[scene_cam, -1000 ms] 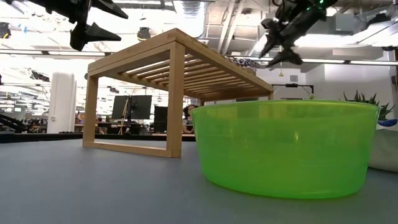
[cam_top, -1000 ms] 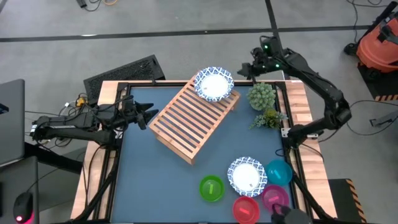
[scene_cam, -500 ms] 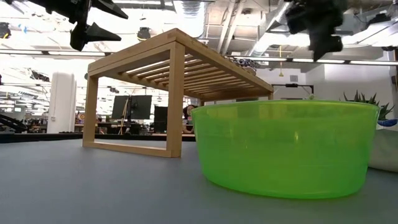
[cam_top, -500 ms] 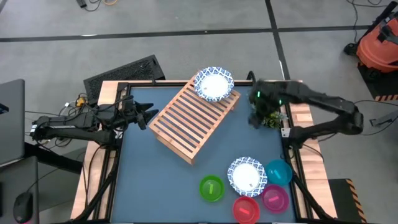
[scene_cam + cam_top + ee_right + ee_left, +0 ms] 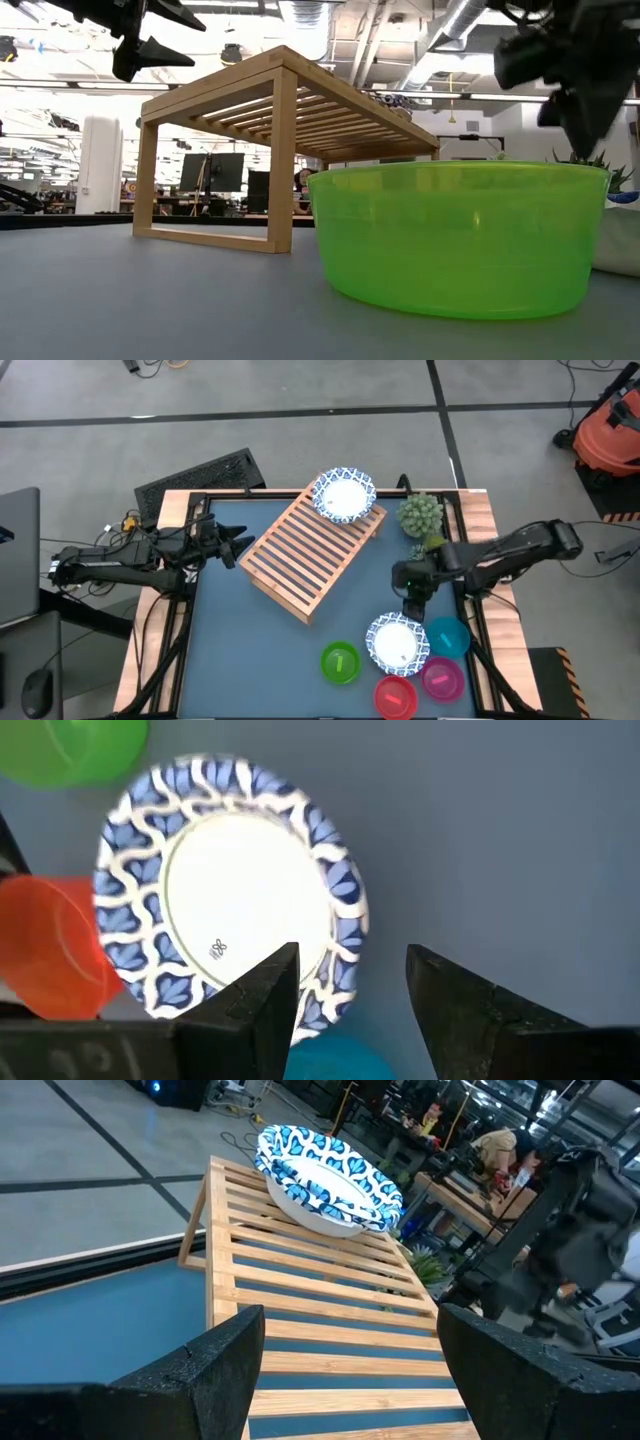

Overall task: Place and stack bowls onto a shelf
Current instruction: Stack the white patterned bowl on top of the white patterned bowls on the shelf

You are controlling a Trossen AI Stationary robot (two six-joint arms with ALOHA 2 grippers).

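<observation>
The light-wood shelf (image 5: 310, 555) stands slantwise on the blue table, and one blue-rimmed white bowl (image 5: 343, 495) sits on its far end (image 5: 325, 1175). A second blue-rimmed bowl (image 5: 397, 640) rests on the table at the near right, among green (image 5: 340, 663), red (image 5: 396, 696), magenta (image 5: 441, 678) and teal (image 5: 449, 636) bowls. My right gripper (image 5: 412, 600) hangs open just beyond that bowl's far rim, pointing down, with the bowl (image 5: 235, 910) below its fingers (image 5: 265, 1005). My left gripper (image 5: 240, 543) waits open at the shelf's left end (image 5: 350, 1370).
Two small green plants (image 5: 420, 515) stand at the far right, between the shelf and the right arm's base. The green bowl (image 5: 460, 235) fills the low view's foreground. Bare blue table lies left of the bowls and in front of the shelf.
My right gripper has swung from the far edge beside the bowl on the shelf toward the table's near right, past the plants. It has come down and tipped to point downward over the blue-rimmed bowl on the table. Nothing else has moved.
</observation>
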